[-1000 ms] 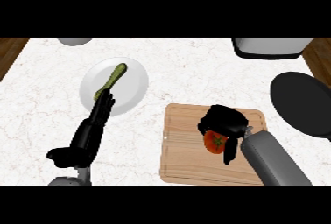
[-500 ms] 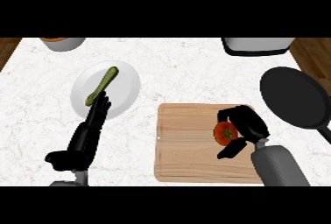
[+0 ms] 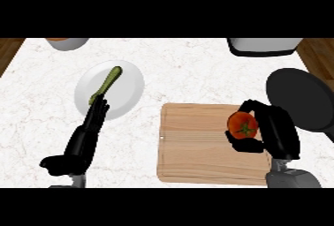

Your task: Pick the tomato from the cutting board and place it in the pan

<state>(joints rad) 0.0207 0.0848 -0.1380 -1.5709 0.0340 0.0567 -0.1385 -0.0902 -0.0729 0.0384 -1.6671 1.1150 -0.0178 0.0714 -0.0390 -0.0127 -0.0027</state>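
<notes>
Across the whole view runs a white marbled counter [image 3: 195, 79], with wood showing at its far corners. Right of the left hand's fingertips, and under the right hand, lies a wooden cutting board [image 3: 195, 150], flat on the counter. Beyond the right hand's fingers, toward the right edge, sits a dark round pan [image 3: 300, 97]; its near rim lies just beside those fingers. At the far edge, a grey-and-dark container [image 3: 264, 46] stands, cut off by the view's upper limit.

A white plate [image 3: 127, 95] lies under and beyond the left hand's fingertips, carrying a long green vegetable [image 3: 108, 84] laid lengthwise (kind not determinable).

Left hand [image 3: 85, 137]: fingers straight and released, stretched over the near rim of the plate, holding nothing.

Right hand [image 3: 277, 132]: fingers and thumb curled round a red tomato [image 3: 243, 126], grasping it. That tomato, green stem facing up, is over the right end of the cutting board; whether it touches the board cannot be told.

A small bowl [image 3: 65, 43] is partly seen at the far left corner, well beyond the left fingertips.
</notes>
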